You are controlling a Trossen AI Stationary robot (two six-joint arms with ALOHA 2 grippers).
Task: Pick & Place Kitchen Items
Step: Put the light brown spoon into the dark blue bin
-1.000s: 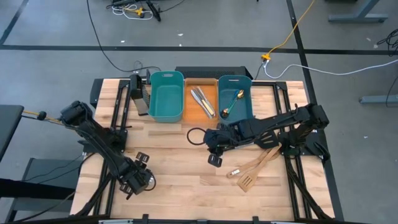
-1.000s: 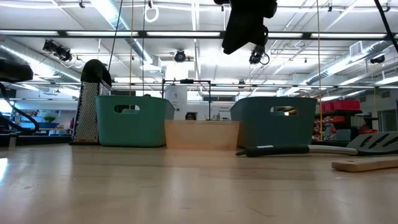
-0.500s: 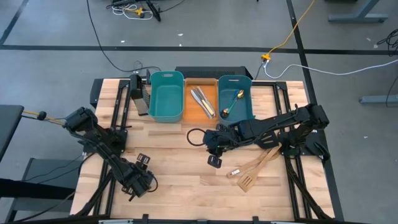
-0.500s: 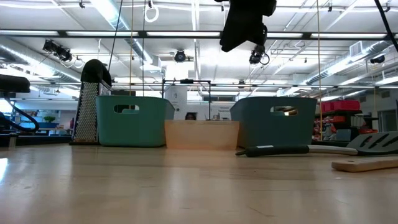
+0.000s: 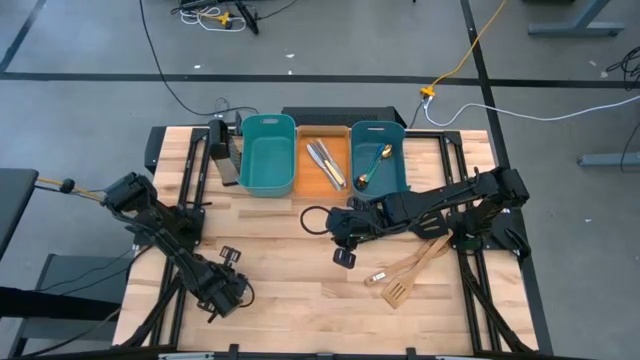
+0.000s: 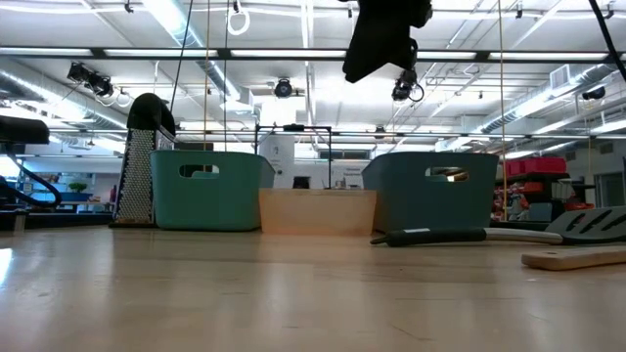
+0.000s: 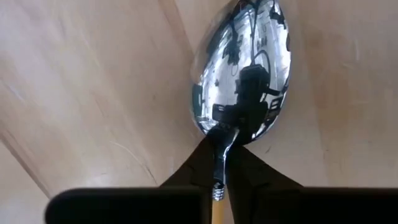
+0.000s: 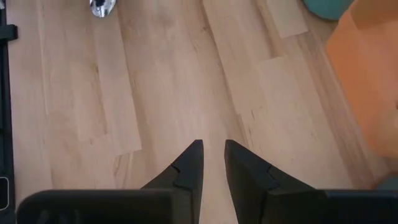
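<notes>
A silver spoon (image 7: 242,62) with a yellowish handle lies on the wooden table near its front left corner. My left gripper (image 7: 219,146) (image 5: 228,292) points down and is shut on it. My right gripper (image 8: 213,149) (image 5: 345,258) hangs above the table's middle, narrowly open with nothing between its fingers; in the low view it is the dark shape (image 6: 381,39) at the top. Two wooden spatulas (image 5: 410,270) lie flat near the front right. A black slotted spatula (image 6: 587,223) lies on the table at the right. My left gripper pinches the spoon's thin neck (image 7: 219,163) between its two fingers, just behind the bowl where the metal meets the yellowish handle. The fingers come from above, pointing down, one on each side of the neck. The bowl lies on the wood; the handle shows between the fingers.
Along the far edge stand a teal bin (image 5: 268,155), an orange bin (image 5: 330,150) with silver knives in it, and a second teal bin (image 5: 378,160) holding a gold spoon. A grater (image 5: 222,150) stands left of them.
My left arm has sunk a little toward the table at the front left and then kept still.
</notes>
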